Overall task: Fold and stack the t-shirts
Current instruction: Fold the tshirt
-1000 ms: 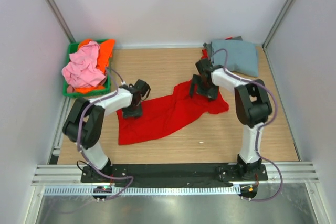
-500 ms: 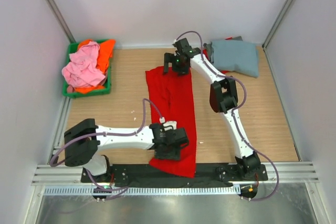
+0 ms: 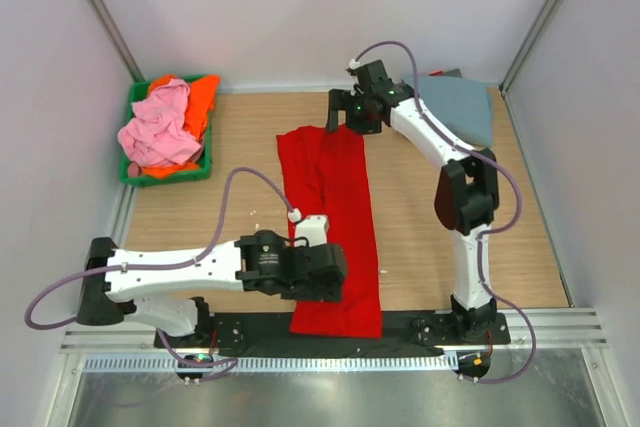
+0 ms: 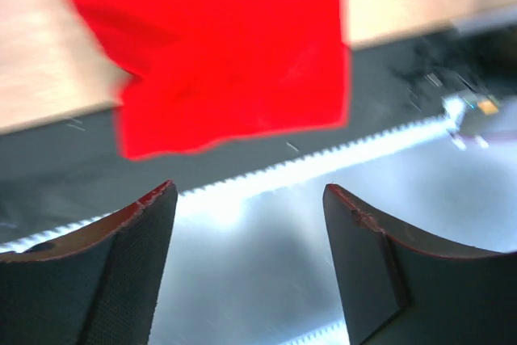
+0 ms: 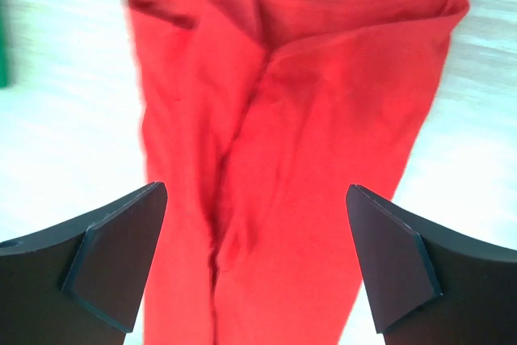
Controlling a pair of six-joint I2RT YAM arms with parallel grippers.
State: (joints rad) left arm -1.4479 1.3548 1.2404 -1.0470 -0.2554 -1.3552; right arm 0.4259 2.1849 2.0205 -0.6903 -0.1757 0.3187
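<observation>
The bright red t-shirt (image 3: 330, 217) lies as a long narrow strip from the far middle of the table to the near edge. Its near hem hangs over the black base rail. My left gripper (image 3: 325, 277) is open and empty over the near end; the left wrist view shows the hem (image 4: 234, 62) beyond my open gripper (image 4: 250, 216). My right gripper (image 3: 348, 115) is open and empty above the far end (image 5: 291, 119), its jaws (image 5: 254, 199) wide apart. A grey-blue t-shirt (image 3: 458, 107) lies at the back right. Pink (image 3: 158, 127) and orange (image 3: 200, 97) t-shirts sit in the bin.
The green plastic bin (image 3: 170, 175) stands at the back left against the wall. A black base rail (image 3: 400, 325) and a metal ledge (image 4: 266, 280) run along the near edge. White walls close in both sides and the back.
The red shirt went from a crumpled spread across the middle to a long strip running far to near. The left gripper moved to its near end, the right to its far end.
</observation>
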